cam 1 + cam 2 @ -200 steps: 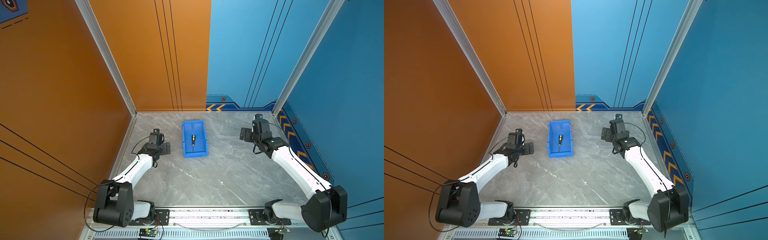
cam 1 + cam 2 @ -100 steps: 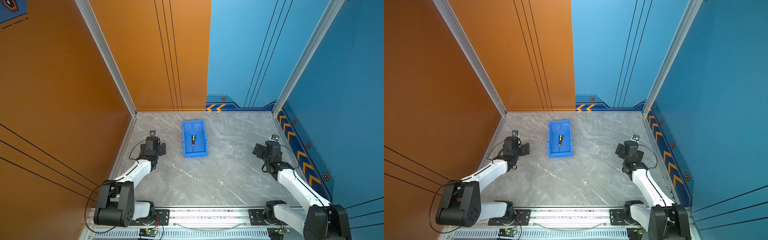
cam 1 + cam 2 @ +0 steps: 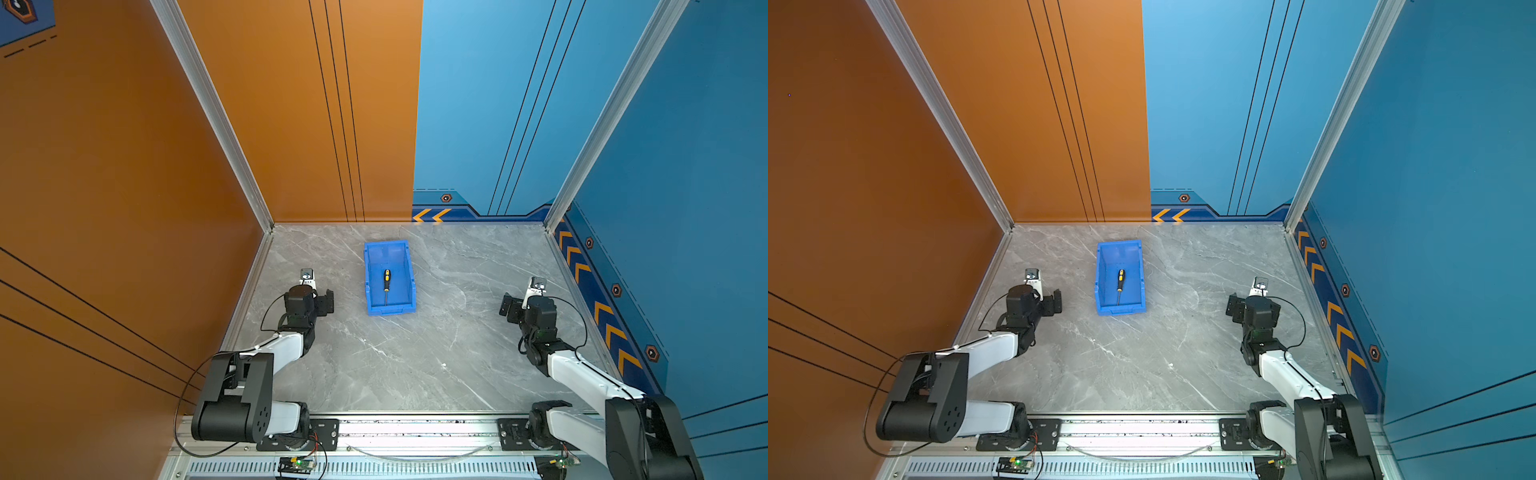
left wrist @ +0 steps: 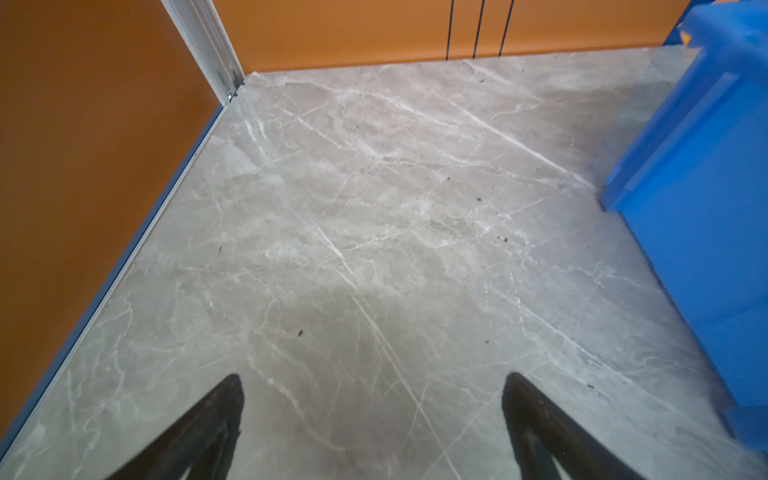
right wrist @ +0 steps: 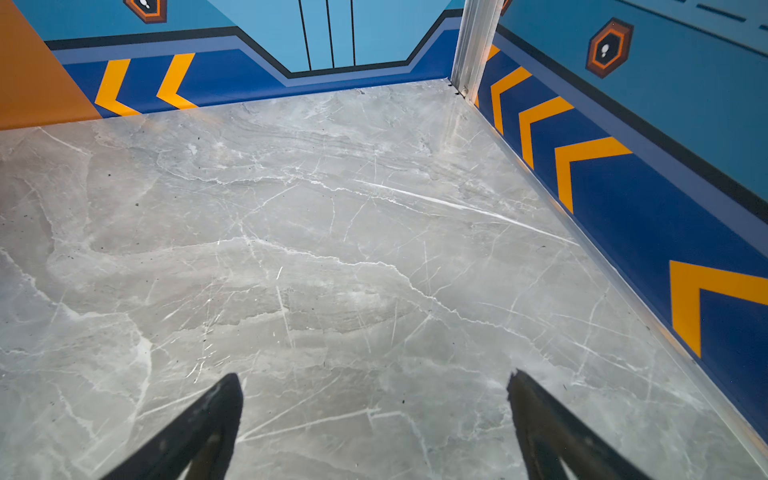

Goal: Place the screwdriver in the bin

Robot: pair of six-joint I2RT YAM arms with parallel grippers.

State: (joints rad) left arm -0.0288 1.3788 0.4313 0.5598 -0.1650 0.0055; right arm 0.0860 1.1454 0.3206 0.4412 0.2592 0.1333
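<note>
Top views (both) show the blue bin (image 3: 367, 278) (image 3: 1099, 274) near mid-frame on the grey marble tabletop (image 3: 395, 365), long axis running up-down in the picture, lower front lip toward the bottom edge. The screwdriver (image 3: 386, 284) (image 3: 1120, 284) lies flat on the bin floor, approx. in the middle btwn the side walls. Its black-and-yellow handle points toward the upper part of the frame and the thin metal shaft toward the front lip. Nothing touches it.

The left gripper (image 3: 326, 300) (image 3: 1054, 301) sits left of the bin, near it but apart, low over the tabletop. In the left wrist view, the left gripper (image 4: 372, 382) has both dark fingers (image 4: 232, 395) spread wide w/ only bare marble btwn them, so it holds nothing. The bin's outer side wall (image 4: 706, 208) stands off to one side there (interior hidden from this cam).

The right gripper (image 3: 509, 307) (image 3: 1233, 307) is on the right side of the frame, well apart from the bin, close to the chevron-striped wall (image 3: 602, 316). In the right wrist view, the right gripper (image 5: 374, 380) is likewise spread, fingers (image 5: 523, 395) wide apart and empty, facing the marble and the corner post (image 5: 473, 45).
</note>
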